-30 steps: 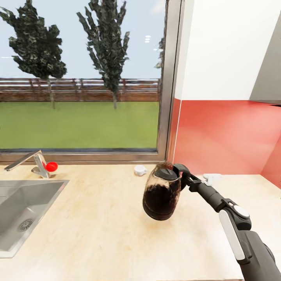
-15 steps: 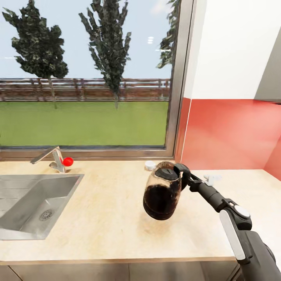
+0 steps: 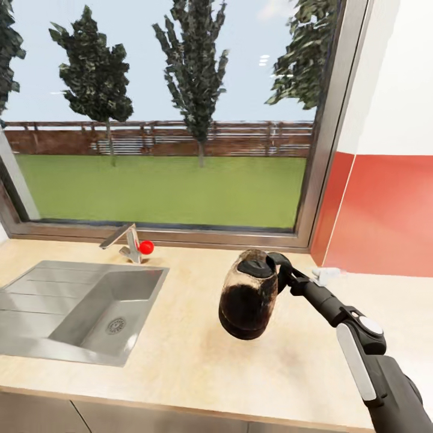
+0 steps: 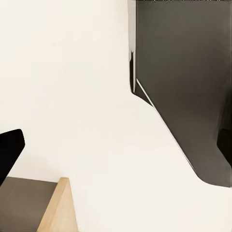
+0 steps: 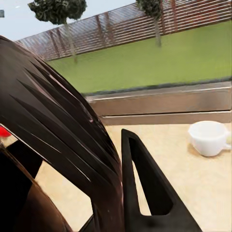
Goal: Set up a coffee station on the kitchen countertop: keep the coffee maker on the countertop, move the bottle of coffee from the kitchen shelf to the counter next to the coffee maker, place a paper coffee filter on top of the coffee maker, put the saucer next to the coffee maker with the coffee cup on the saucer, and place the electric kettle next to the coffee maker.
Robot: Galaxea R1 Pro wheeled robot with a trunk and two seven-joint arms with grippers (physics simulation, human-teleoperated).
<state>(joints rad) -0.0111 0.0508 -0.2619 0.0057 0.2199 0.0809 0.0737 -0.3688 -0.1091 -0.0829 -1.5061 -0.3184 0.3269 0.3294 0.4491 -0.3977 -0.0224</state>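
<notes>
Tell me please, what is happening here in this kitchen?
A robot is setting up a coffee station. Its right gripper holds the glass kettle by the handle, lifted above the beige countertop in front of a big window. A steel sink with a tap lies to the left. A small white cup stands on the counter near the window frame, seen from the right wrist camera. The coffee maker is not visible now, so the kettle is not yet placed beside it.

The electric kettle (image 3: 248, 296) hides the coffee cup (image 5: 209, 137); the white object (image 3: 328, 275) is perhaps indistinct.
</notes>
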